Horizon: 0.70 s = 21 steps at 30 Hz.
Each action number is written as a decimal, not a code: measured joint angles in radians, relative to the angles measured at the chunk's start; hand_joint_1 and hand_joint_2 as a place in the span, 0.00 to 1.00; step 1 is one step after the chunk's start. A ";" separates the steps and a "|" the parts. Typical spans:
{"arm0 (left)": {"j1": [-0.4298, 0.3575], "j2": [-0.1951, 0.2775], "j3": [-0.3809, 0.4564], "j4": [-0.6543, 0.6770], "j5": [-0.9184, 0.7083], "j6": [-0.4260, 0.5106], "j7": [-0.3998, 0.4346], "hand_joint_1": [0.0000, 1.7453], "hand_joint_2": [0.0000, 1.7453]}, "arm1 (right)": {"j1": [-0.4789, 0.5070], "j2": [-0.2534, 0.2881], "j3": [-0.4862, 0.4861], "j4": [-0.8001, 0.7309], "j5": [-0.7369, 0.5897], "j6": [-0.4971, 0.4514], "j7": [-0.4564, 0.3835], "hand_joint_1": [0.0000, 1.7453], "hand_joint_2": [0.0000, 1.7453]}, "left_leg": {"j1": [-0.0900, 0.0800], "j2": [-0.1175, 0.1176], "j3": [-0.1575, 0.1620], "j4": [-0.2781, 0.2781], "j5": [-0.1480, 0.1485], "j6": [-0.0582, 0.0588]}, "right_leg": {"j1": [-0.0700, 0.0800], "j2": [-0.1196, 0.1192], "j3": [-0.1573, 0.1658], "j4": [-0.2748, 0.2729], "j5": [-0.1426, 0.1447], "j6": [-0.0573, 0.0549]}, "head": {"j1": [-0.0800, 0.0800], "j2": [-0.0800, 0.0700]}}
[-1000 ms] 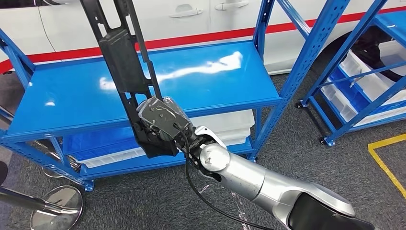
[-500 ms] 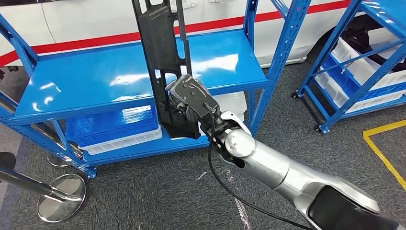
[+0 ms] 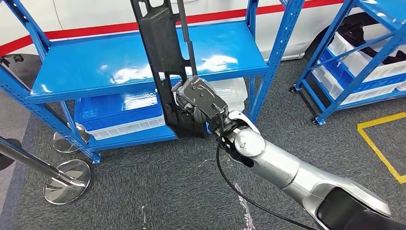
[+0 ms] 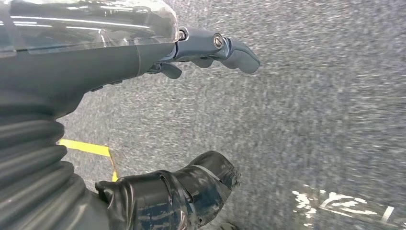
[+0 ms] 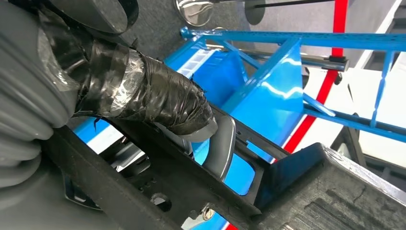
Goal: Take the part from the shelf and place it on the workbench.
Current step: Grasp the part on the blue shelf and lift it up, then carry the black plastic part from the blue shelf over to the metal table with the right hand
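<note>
A long black plastic part [image 3: 165,52] stands nearly upright in front of the blue shelf [image 3: 91,67], clear of its surface. My right hand [image 3: 194,103] grips the part near its lower end. In the right wrist view the taped thumb [image 5: 158,103] presses against the part's black frame [image 5: 201,187]. My left hand [image 4: 191,124] hangs over grey carpet, holding nothing, its fingers [image 4: 215,48] apart from the taped thumb.
A blue crate [image 3: 119,112] and a white bin [image 3: 232,93] sit on the shelf's lower level. A second blue rack [image 3: 364,52] with bins stands at the right. Chrome stanchion bases [image 3: 67,175] stand at the left. Yellow floor tape [image 3: 378,148] marks the carpet.
The camera has turned, so the shelf has shifted in the picture. My right hand has stayed closed on the part, which has swung from leaning left to nearly upright.
</note>
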 joint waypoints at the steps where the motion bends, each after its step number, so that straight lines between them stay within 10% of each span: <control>1: 0.000 0.002 0.000 0.000 0.000 -0.001 0.001 0.00 1.00 | 0.001 -0.001 -0.001 -0.004 0.000 0.000 0.000 1.00 1.00 | -0.001 -0.001 -0.015 0.011 0.006 -0.006 | 0.000 0.003 0.041 -0.059 -0.012 -0.002 | -0.001 0.000; 6: 0.005 0.005 0.000 0.000 0.000 -0.002 0.002 0.00 1.00 | 0.004 -0.005 -0.007 -0.013 0.000 0.000 -0.003 1.00 1.00 | 0.008 -0.005 -0.049 0.033 0.018 -0.030 | 0.012 0.006 0.052 -0.131 -0.015 -0.044 | 0.000 0.000; 10: 0.006 0.003 0.000 0.000 0.000 -0.002 0.002 0.00 1.00 | 0.003 -0.007 -0.008 -0.016 0.000 -0.001 -0.003 1.00 1.00 | 0.011 -0.005 -0.094 0.228 -0.164 -0.038 | 0.016 0.002 -0.001 -0.134 0.033 -0.066 | -0.005 0.000; 12: 0.006 0.003 0.000 0.000 0.000 -0.002 0.003 0.00 1.00 | 0.003 -0.009 -0.008 -0.016 0.000 -0.002 -0.003 1.00 1.00 | 0.008 -0.006 -0.080 0.301 -0.169 -0.031 | 0.021 0.002 -0.032 -0.133 0.056 -0.067 | -0.005 0.000; 14: 0.005 0.003 0.000 0.000 0.000 -0.002 0.003 0.00 1.00 | 0.003 -0.012 -0.008 -0.017 0.000 -0.002 -0.003 1.00 1.00 | 0.001 -0.007 -0.011 0.257 -0.119 -0.018 | 0.023 0.002 -0.059 -0.133 0.078 -0.067 | -0.005 0.000; 17: -0.001 0.006 0.000 0.000 -0.001 -0.002 0.004 0.00 1.00 | 0.001 -0.017 -0.013 -0.026 0.000 -0.003 -0.002 1.00 1.00 | -0.015 -0.008 0.148 0.050 -0.136 -0.001 | 0.023 0.000 -0.080 -0.137 0.108 -0.058 | -0.004 0.000; 21: -0.003 0.007 0.000 0.000 -0.003 -0.002 0.010 0.00 1.00 | 0.000 -0.025 -0.017 -0.032 0.000 -0.004 0.001 1.00 1.00 | -0.018 -0.007 0.175 -0.042 -0.115 0.008 | 0.019 -0.001 -0.087 -0.161 0.135 -0.038 | -0.004 0.000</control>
